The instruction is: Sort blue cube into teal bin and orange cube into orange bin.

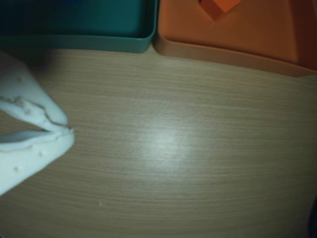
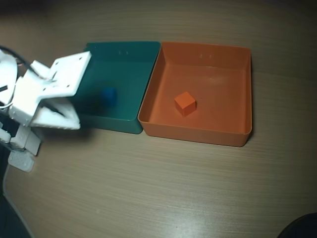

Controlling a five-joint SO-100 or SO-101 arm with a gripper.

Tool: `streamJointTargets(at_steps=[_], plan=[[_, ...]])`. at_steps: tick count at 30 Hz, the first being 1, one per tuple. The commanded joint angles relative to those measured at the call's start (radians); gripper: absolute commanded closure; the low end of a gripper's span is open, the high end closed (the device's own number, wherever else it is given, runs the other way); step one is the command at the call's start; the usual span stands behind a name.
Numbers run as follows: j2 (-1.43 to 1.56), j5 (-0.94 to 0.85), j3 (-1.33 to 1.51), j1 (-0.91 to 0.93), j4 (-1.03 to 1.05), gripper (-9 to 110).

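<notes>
The blue cube [image 2: 109, 95] lies inside the teal bin [image 2: 130, 54] near its left middle. The orange cube [image 2: 185, 103] lies inside the orange bin [image 2: 233, 99], which stands right of the teal bin. In the wrist view the teal bin's corner [image 1: 143, 39] and the orange bin [image 1: 233, 44] with the orange cube [image 1: 220, 7] run along the top edge. My white gripper [image 2: 75, 124] hangs over the table at the teal bin's lower left corner. Its fingertips [image 1: 69, 130] meet, with nothing held.
The bins stand side by side, touching, on a light wooden table [image 2: 163, 183]. A dark object [image 2: 302, 228] sits at the overhead view's bottom right corner. The arm's white body [image 2: 29, 94] fills the left edge.
</notes>
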Motion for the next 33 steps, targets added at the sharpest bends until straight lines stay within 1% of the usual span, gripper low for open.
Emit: streamJointTargets(at_steps=[1,14,21,24,28,33], plan=[[0.176,-0.005,0.135,0.002,-0.015,105],[0.796,-0.005,0.822,0.005,-0.015,105],[1.104,-0.003,1.077,0.034,0.002,105],[1.126,-0.003,1.117,0.077,-0.003,105],[1.118,-0.003,1.173,0.091,0.002,105],[1.118,-0.005,1.333,0.095,-0.014,105]])
